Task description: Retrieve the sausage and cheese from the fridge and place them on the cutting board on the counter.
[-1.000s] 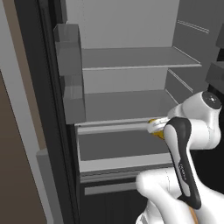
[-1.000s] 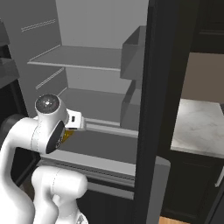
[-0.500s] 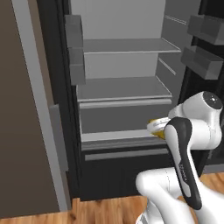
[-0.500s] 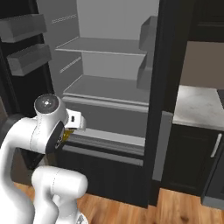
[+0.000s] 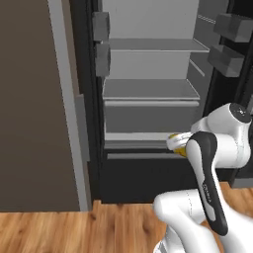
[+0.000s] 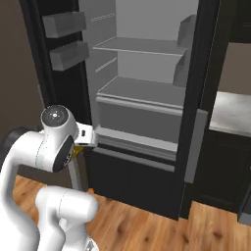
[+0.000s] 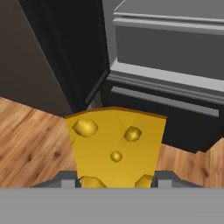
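End effector (image 7: 116, 181) clamped on the cheese (image 7: 117, 148): bright yellow wedge, flat matte face pitted with round holes, darker orange rind along the top edge. Hand view has it held over wood-plank floor (image 7: 30, 140), just in front of the fridge (image 7: 175, 52). Fridge open: black glossy frame, light grey smooth interior, flat shelves, a drawer front low down. Left base view adds boxy grey door bins (image 5: 232, 27) and a sliver of yellow beside the white wrist. Right base view adds the counter (image 6: 233, 113), pale stone, past the right door.

Gripper (image 7: 116, 181) clamped on cheese (image 7: 116, 146)
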